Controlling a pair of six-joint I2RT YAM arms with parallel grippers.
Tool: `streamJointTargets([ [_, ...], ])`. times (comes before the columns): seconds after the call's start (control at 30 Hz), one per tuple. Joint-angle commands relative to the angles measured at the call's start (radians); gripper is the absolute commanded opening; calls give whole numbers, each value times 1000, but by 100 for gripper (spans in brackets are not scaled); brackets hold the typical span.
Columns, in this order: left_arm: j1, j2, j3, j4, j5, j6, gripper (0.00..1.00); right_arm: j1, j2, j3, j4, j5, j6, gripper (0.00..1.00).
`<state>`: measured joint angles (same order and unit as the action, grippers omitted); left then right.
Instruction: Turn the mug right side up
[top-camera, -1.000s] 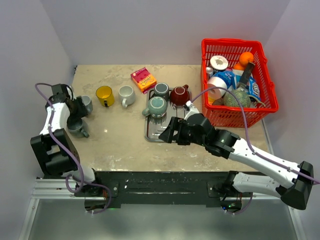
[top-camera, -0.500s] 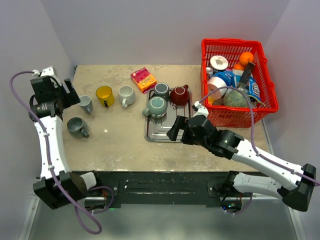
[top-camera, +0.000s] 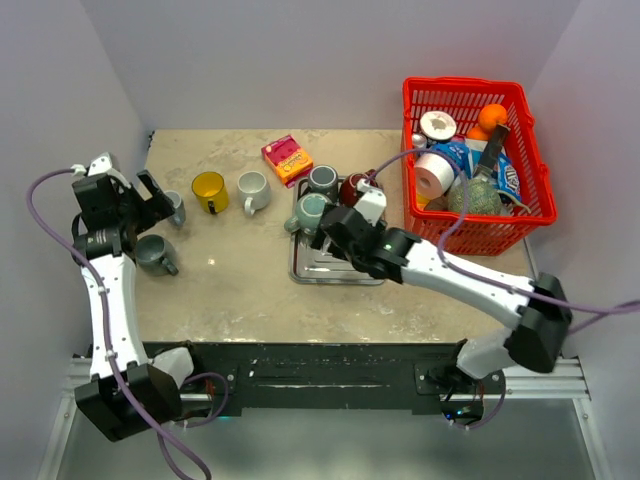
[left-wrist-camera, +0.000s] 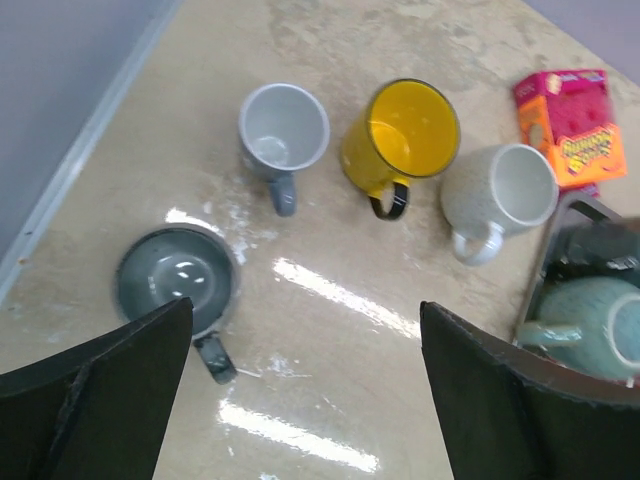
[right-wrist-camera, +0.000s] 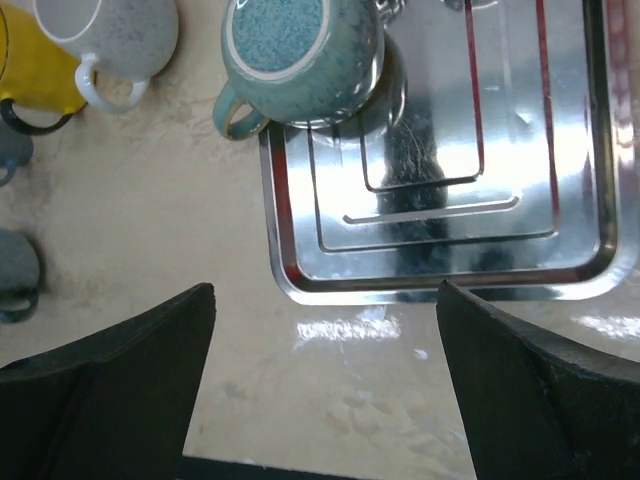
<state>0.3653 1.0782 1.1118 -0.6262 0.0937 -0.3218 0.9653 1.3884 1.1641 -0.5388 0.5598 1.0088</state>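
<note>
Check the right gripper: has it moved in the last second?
Yes. The right gripper went from the near edge of the tray toward its far side, ending beside the teal mug.

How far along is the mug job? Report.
Done: the small blue-grey mug, yellow mug and white speckled mug stand mouth-up. In hand: nothing; left pincer and right pincer are open. Remaining: the teal speckled mug at the steel tray's left edge shows its base.

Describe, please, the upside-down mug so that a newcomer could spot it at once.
Start at the steel tray left of the red basket. The teal mug stands at the tray's left edge. Unlike the yellow mug and white mug nearby, it shows its speckled base.
</note>
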Motion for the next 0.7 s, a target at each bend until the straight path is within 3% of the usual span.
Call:
streamJointTargets([
  [0.0, 3, -118, -84, 163, 291, -25, 99, 45, 182, 211, -71, 170, 235, 95],
  [0.17, -12, -225, -243, 264, 584, -120, 99, 69, 513, 550, -343, 187, 431, 95],
  [0.5, -140, -302, -392, 351, 612, -97, 99, 69, 742, 716, -385, 199, 643, 93],
  [0.67, -147, -397, -590, 563, 678, -145, 99, 47, 797, 738, -395, 229, 746, 92],
])
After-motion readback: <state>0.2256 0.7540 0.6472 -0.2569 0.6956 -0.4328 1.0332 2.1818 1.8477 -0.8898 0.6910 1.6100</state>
